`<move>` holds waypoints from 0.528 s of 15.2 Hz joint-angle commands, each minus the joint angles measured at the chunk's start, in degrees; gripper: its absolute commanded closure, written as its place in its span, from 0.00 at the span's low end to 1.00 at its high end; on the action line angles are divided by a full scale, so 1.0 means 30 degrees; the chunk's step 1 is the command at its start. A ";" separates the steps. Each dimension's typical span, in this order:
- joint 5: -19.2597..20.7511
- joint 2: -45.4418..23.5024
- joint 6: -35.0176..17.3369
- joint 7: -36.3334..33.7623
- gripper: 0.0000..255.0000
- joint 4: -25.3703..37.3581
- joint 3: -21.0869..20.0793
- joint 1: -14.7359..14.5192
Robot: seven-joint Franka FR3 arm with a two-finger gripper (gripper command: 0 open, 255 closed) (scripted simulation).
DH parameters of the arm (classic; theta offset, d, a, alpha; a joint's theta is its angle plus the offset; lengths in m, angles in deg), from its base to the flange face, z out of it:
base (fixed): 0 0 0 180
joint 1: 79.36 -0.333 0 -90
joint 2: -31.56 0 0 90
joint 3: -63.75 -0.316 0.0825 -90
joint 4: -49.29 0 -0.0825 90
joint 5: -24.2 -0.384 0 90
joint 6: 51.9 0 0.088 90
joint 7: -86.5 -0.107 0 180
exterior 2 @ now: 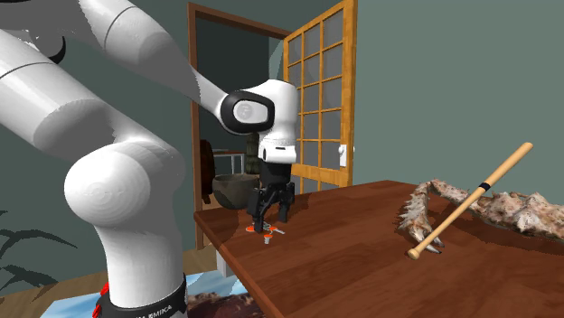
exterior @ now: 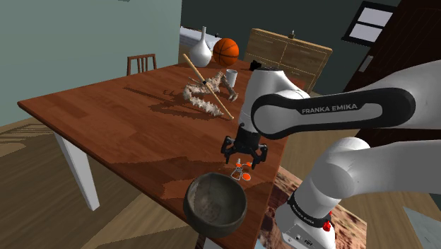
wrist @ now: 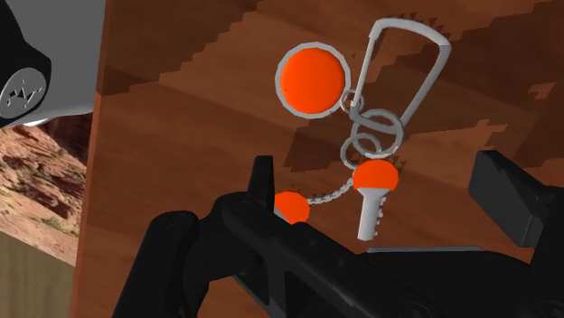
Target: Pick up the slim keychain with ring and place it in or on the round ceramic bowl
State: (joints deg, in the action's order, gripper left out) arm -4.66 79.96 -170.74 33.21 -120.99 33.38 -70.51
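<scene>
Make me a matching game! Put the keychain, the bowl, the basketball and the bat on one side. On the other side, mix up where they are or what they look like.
Things:
1. keychain
2. bowl
3. basketball
4. bat

Clues:
A. orange, beside the white vase
B. long and tan, lying across a spiky pale thing
C. small, on the table under the open end effector
D. dark and round, at the table's near edge in the shoulder view

Pairs: 1-C, 2-D, 3-A, 4-B
</scene>
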 commanded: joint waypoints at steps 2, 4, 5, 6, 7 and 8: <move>-0.0021 -0.0045 -0.0075 0.0012 0.00 -0.0026 -0.0019 0.0003; -0.0021 -0.0045 -0.0075 0.0012 0.00 -0.0026 -0.0019 0.0003; -0.0020 -0.0045 -0.0071 0.0011 0.00 -0.0023 -0.0019 0.0003; -0.0020 -0.0045 -0.0071 0.0011 0.00 -0.0023 -0.0019 0.0003; -0.0020 -0.0045 -0.0071 0.0011 1.00 -0.0023 -0.0019 0.0003; -0.0020 -0.0045 -0.0071 0.0011 1.00 -0.0023 -0.0019 0.0003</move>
State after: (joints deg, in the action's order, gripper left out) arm -4.97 79.96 -171.90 33.22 -120.51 33.37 -70.57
